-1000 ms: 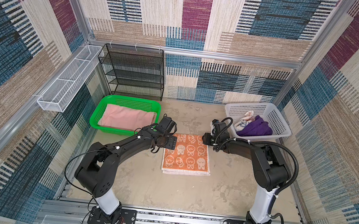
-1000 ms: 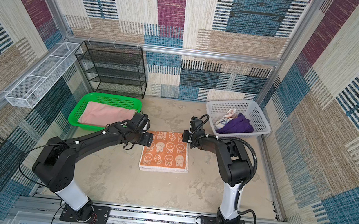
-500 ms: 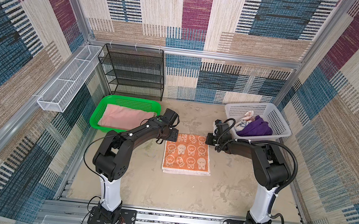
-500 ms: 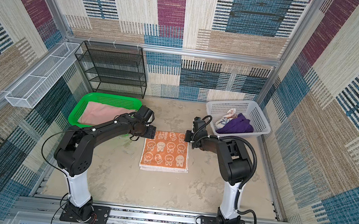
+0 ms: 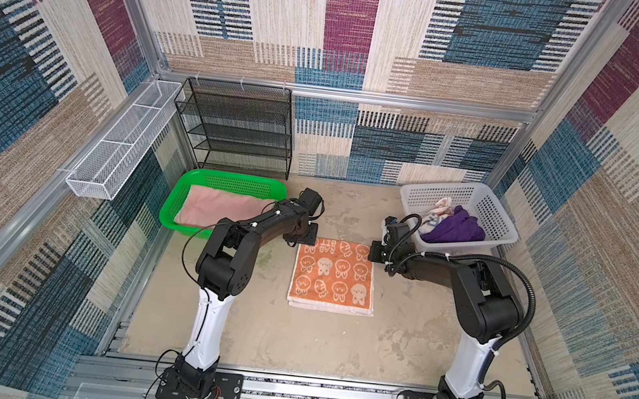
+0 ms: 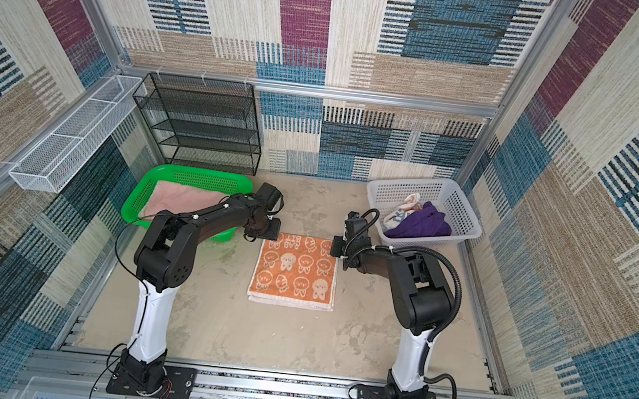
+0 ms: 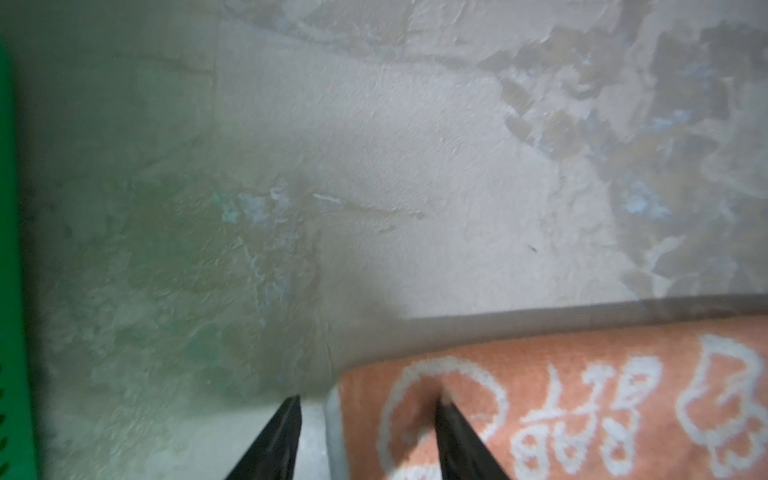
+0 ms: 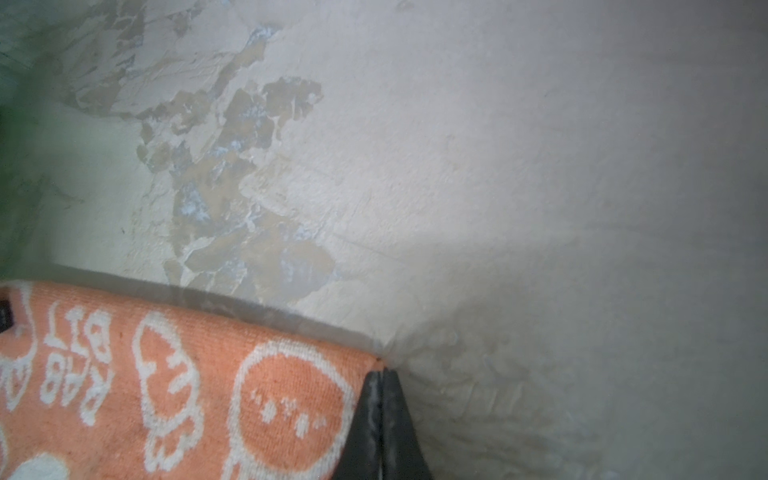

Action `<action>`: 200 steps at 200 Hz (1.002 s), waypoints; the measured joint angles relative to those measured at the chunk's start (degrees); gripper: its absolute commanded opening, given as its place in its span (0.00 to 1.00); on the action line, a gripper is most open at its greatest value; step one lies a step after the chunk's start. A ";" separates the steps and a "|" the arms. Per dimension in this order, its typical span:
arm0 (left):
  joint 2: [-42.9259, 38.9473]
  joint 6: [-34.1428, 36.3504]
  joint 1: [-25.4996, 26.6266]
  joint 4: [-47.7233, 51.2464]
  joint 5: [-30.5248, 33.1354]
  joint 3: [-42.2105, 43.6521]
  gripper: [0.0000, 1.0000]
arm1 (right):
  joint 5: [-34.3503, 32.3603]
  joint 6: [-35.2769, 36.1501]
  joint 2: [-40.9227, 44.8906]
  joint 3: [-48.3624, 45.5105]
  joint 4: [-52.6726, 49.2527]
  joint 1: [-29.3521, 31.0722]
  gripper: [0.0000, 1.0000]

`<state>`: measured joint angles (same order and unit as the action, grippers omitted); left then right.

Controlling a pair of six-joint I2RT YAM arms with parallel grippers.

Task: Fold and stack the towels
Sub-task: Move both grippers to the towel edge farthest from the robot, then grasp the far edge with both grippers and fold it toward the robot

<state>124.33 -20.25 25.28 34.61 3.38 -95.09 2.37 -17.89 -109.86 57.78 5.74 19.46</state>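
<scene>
- Straddling a far corner of the orange towel (image 5: pixel 334 271), the left hand (image 7: pixel 368 401) has jaws spread.
- Right hand (image 8: pixel 380 374), jaws pressed together, sits at the other far corner.

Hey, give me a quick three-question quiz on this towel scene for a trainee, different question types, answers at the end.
1. Which towel lies in the green basket? A orange towel, B pink towel, C purple towel.
2. True or false: the left gripper is shut.
3. Fill in: the purple towel lies in the ___ basket.
Key: 1 B. 2 False; its jaws stand open astride the orange towel's edge. 3 white basket.
</scene>
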 measured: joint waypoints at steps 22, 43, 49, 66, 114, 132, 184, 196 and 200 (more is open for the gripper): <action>1.42 -0.15 -0.44 0.17 -0.72 -1.36 0.45 | -0.04 0.20 0.00 -0.02 0.02 0.00 0.00; 2.43 -0.20 -0.79 0.35 -0.90 -2.64 0.35 | -0.04 0.39 -0.02 -0.02 0.00 0.00 0.00; 2.69 -0.20 -0.90 0.33 -1.03 -2.95 0.32 | -0.04 0.39 -0.04 0.00 0.00 0.00 0.00; 3.15 -0.20 -1.05 0.07 -1.79 -3.39 0.23 | -0.07 0.39 -0.07 0.11 -0.11 0.00 0.00; 3.23 -0.46 -1.20 -2.21 -3.54 -2.45 0.00 | -0.28 0.42 -0.28 0.57 -0.44 0.00 0.00; 3.02 -0.42 -1.20 -3.13 -4.28 -2.08 0.00 | -0.22 0.42 -0.24 0.70 -0.63 -0.04 0.00; -2.56 1.03 -0.98 -3.72 -6.67 0.92 0.00 | 0.09 0.66 2.27 1.01 -2.49 -0.85 0.00; -4.37 1.64 -0.98 -4.55 -6.71 0.92 0.00 | 0.17 1.07 2.58 1.57 -2.56 -1.09 0.00; -4.81 1.88 -0.98 -4.83 -6.71 0.92 0.00 | 0.17 1.16 2.67 1.75 -2.56 -1.09 0.00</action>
<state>119.52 -18.37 24.29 29.78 -3.33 -94.17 2.55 -16.73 -107.20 59.53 3.18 18.37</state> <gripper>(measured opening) 0.064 0.048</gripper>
